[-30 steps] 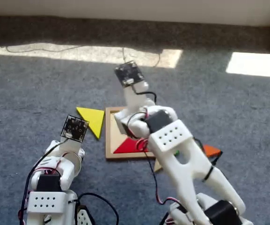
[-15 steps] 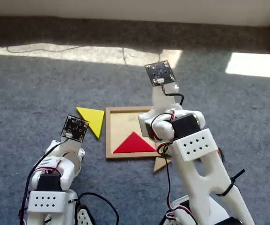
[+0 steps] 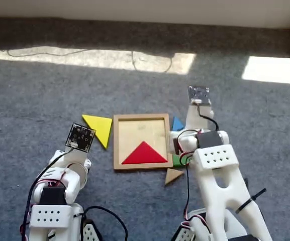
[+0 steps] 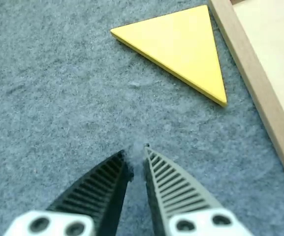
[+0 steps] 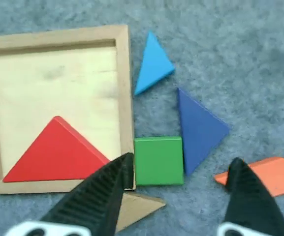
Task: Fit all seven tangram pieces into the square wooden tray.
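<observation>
Right arm (image 3: 212, 155) now across green square (image 5: 158, 161)

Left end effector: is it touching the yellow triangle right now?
Apart. The left wrist view shows a strip of bare carpet between the tips of the left end effector and the nearest edge of the yellow triangle.

High view overhead; wrist views close, downward; apparently sharing tray (image 3: 115, 145).

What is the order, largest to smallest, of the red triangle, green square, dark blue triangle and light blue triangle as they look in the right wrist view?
1. red triangle
2. green square and dark blue triangle: too alike to rank
3. light blue triangle
</observation>
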Tool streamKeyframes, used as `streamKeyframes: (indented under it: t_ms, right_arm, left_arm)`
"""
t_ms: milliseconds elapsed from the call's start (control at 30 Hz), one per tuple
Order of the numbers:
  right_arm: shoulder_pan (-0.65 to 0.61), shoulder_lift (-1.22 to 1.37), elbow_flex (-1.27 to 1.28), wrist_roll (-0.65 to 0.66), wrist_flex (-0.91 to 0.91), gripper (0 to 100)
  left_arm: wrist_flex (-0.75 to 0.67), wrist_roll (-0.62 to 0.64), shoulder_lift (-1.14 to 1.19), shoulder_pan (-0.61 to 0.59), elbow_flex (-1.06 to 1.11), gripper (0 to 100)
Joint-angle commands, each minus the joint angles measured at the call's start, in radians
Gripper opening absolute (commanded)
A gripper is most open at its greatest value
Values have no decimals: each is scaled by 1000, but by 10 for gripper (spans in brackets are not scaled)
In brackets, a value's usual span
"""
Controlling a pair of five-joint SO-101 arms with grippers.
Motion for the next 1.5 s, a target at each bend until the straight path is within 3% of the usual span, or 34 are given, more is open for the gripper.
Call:
streamKeyframes:
  t_ms: [0, 633, 967, 1200, 1467]
  right_arm:
    - [28, -30, 16, -11, -61, 354]
    - [104, 513, -214, -9, -105, 354]
    - [97, 354, -205, -17, -96, 354]
    - [56, 213, -206, -18, 99, 354]
    - [-36, 188, -205, -247, 171, 354]
  left_arm:
    - [5, 5, -8, 5, 30, 50]
    - [5, 5, -8, 5, 30, 50]
    - [5, 5, -8, 5, 30, 50]
    - [5, 5, -8, 5, 30, 50]
    - [5, 5, -8, 5, 30, 50]
